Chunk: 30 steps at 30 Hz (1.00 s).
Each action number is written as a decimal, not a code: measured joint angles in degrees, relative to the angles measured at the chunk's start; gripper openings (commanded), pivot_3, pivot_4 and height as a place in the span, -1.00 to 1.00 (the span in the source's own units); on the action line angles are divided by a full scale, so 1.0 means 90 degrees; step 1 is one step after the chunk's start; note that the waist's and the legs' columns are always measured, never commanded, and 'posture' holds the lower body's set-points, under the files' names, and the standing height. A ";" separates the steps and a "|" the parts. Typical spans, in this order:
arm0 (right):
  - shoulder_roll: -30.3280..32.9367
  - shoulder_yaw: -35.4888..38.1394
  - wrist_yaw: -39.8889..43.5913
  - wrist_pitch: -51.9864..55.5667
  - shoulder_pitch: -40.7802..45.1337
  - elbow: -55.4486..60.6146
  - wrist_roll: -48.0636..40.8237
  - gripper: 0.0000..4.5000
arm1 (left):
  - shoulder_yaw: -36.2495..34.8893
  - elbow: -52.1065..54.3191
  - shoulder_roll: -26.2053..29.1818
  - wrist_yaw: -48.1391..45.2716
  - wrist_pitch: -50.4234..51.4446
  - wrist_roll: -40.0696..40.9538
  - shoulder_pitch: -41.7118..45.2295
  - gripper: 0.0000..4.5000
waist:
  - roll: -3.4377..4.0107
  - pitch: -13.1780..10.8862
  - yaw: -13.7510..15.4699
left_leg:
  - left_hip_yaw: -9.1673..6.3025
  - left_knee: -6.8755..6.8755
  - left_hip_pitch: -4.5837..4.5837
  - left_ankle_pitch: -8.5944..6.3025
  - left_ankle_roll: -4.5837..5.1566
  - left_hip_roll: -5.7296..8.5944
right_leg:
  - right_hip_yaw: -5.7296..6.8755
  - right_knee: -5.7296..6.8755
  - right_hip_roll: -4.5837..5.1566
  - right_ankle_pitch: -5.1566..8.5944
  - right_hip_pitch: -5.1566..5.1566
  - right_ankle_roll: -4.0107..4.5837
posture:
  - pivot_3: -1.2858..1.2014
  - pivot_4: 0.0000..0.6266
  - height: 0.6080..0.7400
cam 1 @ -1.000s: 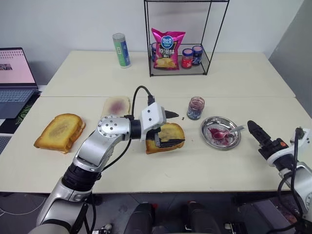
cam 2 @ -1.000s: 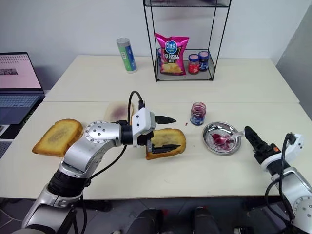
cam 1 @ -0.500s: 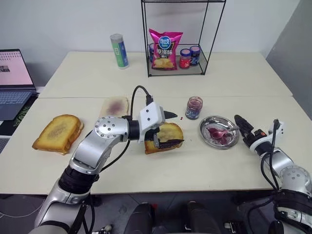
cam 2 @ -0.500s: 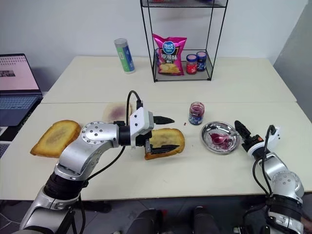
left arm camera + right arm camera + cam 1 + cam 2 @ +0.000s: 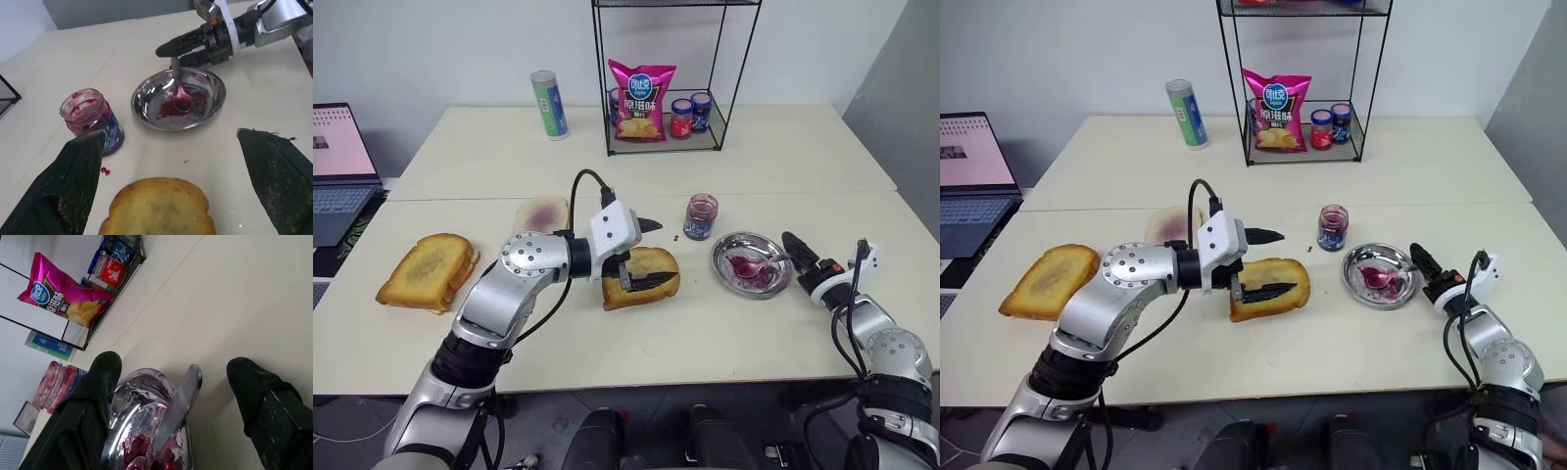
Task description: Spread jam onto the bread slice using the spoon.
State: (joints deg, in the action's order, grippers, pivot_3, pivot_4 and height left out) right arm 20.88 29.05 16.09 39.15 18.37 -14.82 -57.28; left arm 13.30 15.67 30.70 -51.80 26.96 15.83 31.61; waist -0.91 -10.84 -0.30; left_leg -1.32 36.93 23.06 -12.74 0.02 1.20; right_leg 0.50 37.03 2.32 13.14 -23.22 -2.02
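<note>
While nothing is spread yet: bread slice (image 5: 641, 276) bare
Right pincer (image 5: 168, 401): open astride spoon (image 5: 180, 93) handle, ungripped
Left pincer (image 5: 171, 186): wide, empty
Left: scoop, spread

Through the right wrist camera I see my right gripper (image 5: 171, 391) with its two black fingers (image 5: 100, 377) standing apart on either side of the spoon (image 5: 178, 401), whose silver handle rises from the round metal dish (image 5: 129, 404) and runs up between them without touching either. The dish is smeared with purple-red jam, and a small glass jar (image 5: 58, 382) stained with the same colour stands just past its rim. Farther across the pale table (image 5: 234, 298) I make out a black wire rack (image 5: 105, 303) holding a pink chip bag (image 5: 63, 298) and two lidded jars (image 5: 110, 269), with a green-and-blue can (image 5: 46, 345) beyond it.
</note>
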 measured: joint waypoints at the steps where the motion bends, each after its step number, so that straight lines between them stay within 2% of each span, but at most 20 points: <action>1: -0.0010 0.0011 0.0000 0.0000 0.0004 0.0002 0.0011 0.59 | 0.0000 0.0000 -0.0027 0.0002 0.0000 -0.0001 0.0000 1.00 | 0.0000 0.0000 0.0000 | 0.0000 0.0000 0.0000 0.0000 0.0000 0.0000 | -0.0001 0.0000 0.0000 0.0000 0.0000 0.0000 | 0.03 -0.52 1.00; 30: 0.0038 0.0119 0.0103 0.0440 -0.0215 0.0424 0.0129 0.59 | 0.0001 -0.0222 -0.0209 0.0006 -0.0131 -0.0076 0.0003 1.00 | 0.0000 0.0000 0.0008 | -0.0001 -0.0002 0.0001 -0.0001 0.0001 0.0000 | -0.0002 -0.0002 0.0000 0.0000 -0.0001 0.0000 | 0.03 -0.52 1.00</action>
State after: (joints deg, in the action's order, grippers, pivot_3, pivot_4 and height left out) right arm 21.23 30.12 17.01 43.11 16.43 -11.00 -56.11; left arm 13.31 13.67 28.83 -51.74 25.78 15.14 31.63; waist -0.91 -10.84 -0.23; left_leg -1.33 36.91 23.07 -12.75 0.04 1.19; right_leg 0.49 37.01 2.32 13.14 -23.23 -2.02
